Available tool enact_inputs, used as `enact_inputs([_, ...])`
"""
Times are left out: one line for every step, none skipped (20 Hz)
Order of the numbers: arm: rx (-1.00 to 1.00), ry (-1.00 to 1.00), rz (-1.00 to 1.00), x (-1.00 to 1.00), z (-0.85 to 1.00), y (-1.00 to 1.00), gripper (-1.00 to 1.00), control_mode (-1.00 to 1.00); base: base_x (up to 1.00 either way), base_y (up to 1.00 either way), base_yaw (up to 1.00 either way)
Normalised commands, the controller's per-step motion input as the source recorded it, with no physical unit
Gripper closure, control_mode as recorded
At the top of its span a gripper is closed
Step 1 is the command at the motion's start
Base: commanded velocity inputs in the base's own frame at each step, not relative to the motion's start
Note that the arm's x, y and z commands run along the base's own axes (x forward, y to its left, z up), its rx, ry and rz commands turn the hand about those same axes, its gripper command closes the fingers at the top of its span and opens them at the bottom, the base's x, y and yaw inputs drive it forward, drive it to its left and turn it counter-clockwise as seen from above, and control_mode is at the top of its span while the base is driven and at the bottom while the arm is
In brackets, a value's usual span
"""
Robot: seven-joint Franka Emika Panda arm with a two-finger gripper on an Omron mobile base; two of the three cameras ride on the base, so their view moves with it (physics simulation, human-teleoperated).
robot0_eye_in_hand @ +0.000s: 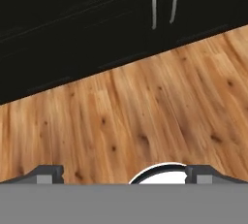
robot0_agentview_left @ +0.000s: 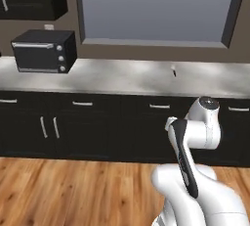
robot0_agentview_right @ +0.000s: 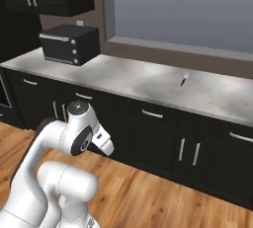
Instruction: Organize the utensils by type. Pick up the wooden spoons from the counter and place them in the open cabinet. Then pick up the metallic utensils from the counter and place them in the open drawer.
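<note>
Utensil [robot0_agentview_left: 174, 71]: one small piece lies on the pale marble surface [robot0_agentview_left: 122, 78], below the large window [robot0_agentview_left: 156, 10]; in the right base view it [robot0_agentview_right: 184, 79] reads as a thin silver sliver with a darker end, too small to tell fork from spoon. No brand, label or writing can be read anywhere, not even on the black toaster oven [robot0_agentview_left: 45, 51] with its silver handle and three knobs, which stands well apart from the utensil along the surface. The jaws [robot0_eye_in_hand: 123, 175] are spread wide and grasp nothing; their two dark fingertips [robot0_eye_in_hand: 46, 173] point down at the wooden floor [robot0_eye_in_hand: 145, 121]. Ahead of the jaws, past the floor, run black cabinet fronts [robot0_eye_in_hand: 72, 34] with silver handles. The utensil lies far from the jaws, up on the surface above those fronts.
</note>
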Motion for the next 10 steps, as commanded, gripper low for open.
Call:
enact_inputs([0.0, 0.0, 0.0, 0.0, 0.0, 0.0, -1.0, 1.0, 0.7, -0.64, 0.11])
enact_inputs([0.0, 0.0, 0.0, 0.0, 0.0, 0.0, -1.0, 1.0, 0.66, -0.66, 0.11])
enact_inputs([0.0, 0.0, 0.0, 0.0, 0.0, 0.0, -1.0, 1.0, 0.66, -0.65, 0.11])
enact_inputs([0.0, 0.0, 0.0, 0.0, 0.0, 0.0, -1.0, 1.0, 0.67, -0.62, 0.11])
enact_inputs([0.0, 0.0, 0.0, 0.0, 0.0, 0.0, -1.0, 1.0, 0.69, -0.6, 0.1])
enact_inputs([0.0, 0.0, 0.0, 0.0, 0.0, 0.0, -1.0, 1.0, 0.66, -0.57, 0.09])
enact_inputs([0.0, 0.0, 0.0, 0.0, 0.0, 0.0, -1.0, 1.0, 0.66, -0.56, 0.09])
enact_inputs([0.0, 0.0, 0.0, 0.0, 0.0, 0.0, -1.0, 1.0, 0.68, -0.54, 0.08])
enact_inputs([0.0, 0.0, 0.0, 0.0, 0.0, 0.0, -1.0, 1.0, 0.67, -0.54, 0.07])
enact_inputs([0.0, 0.0, 0.0, 0.0, 0.0, 0.0, -1.0, 1.0, 0.66, -0.45, 0.04])
